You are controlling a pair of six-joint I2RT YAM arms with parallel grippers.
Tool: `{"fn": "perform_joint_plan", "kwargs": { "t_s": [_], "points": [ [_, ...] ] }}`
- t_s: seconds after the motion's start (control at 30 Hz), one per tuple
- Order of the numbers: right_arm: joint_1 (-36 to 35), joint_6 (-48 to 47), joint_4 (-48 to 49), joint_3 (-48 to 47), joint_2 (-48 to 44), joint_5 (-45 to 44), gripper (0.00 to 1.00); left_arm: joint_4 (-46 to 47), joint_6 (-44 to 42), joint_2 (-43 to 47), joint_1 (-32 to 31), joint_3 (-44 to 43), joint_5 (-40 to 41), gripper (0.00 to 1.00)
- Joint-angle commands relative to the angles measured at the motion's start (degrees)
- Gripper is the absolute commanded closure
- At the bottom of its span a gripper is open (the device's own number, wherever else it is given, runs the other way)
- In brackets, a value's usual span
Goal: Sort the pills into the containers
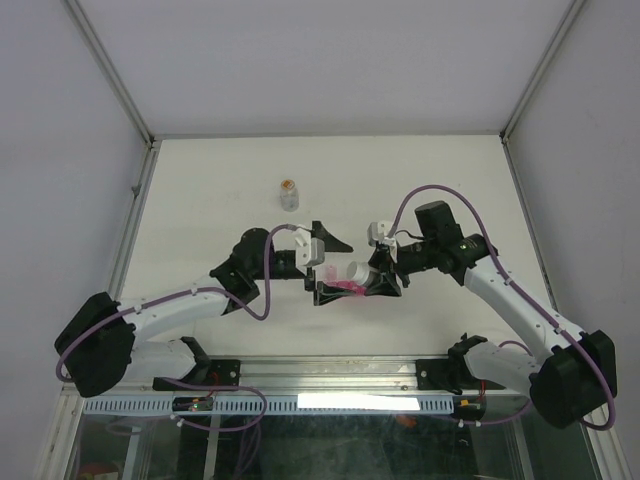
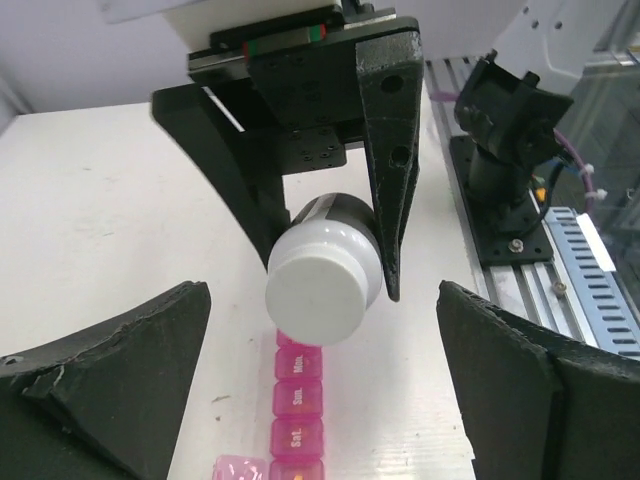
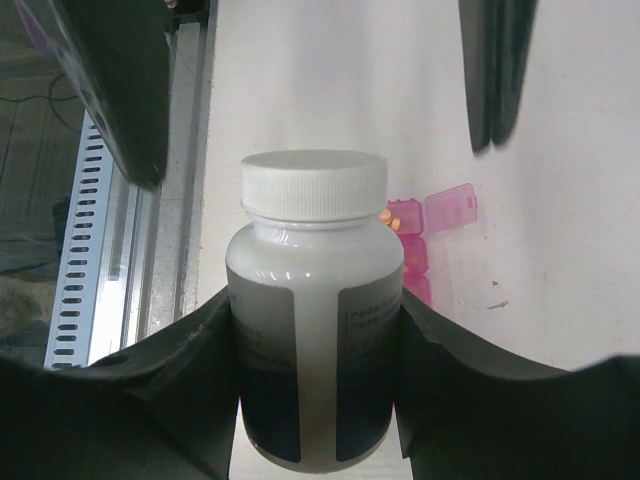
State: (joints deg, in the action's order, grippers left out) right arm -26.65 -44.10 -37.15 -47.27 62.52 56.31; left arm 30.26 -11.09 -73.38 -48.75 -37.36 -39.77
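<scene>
My right gripper (image 1: 380, 274) (image 3: 315, 320) is shut on a dark bottle (image 3: 313, 300) with a white cap (image 2: 324, 290), held well above the table with the cap on. The cap points at my left gripper (image 1: 330, 268) (image 2: 322, 305), which is open wide and empty, its fingers (image 2: 110, 380) either side of the cap without touching it. The pink pill organiser (image 1: 350, 287) (image 2: 298, 400) lies on the table under and beyond the bottle. One lid (image 3: 450, 208) stands open, and orange pills (image 3: 395, 215) show in that compartment.
A small clear bottle with orange-brown contents (image 1: 288, 194) stands at the back of the white table (image 1: 200, 200). The metal rail and arm bases (image 1: 330, 375) run along the near edge. White walls enclose the table on three sides.
</scene>
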Motion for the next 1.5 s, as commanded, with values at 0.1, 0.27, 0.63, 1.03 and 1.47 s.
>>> {"fn": "perform_joint_plan", "kwargs": {
  "t_s": [0.1,0.27,0.63,1.03,1.47],
  "points": [
    [0.7,-2.1,2.7,-1.8,-1.8,3.2,1.0,12.0,17.5,17.1,0.1,12.2,15.6,0.01],
    [1.0,-2.2,3.0,-1.5,-2.7,3.4,1.0,11.6,44.1,25.8,0.1,18.0,26.5,0.05],
    [1.0,-0.4,3.6,-1.8,-2.5,3.6,1.0,-13.6,52.4,18.0,-11.6,2.4,47.3,0.16],
    [1.0,0.0,3.9,-1.8,-1.3,3.2,1.0,-15.6,49.7,9.2,-12.7,-3.5,45.5,0.29],
    [1.0,0.2,3.9,-1.8,-1.4,2.8,1.0,-15.0,49.3,7.2,-13.1,-5.0,38.7,0.53]
  ]
}}
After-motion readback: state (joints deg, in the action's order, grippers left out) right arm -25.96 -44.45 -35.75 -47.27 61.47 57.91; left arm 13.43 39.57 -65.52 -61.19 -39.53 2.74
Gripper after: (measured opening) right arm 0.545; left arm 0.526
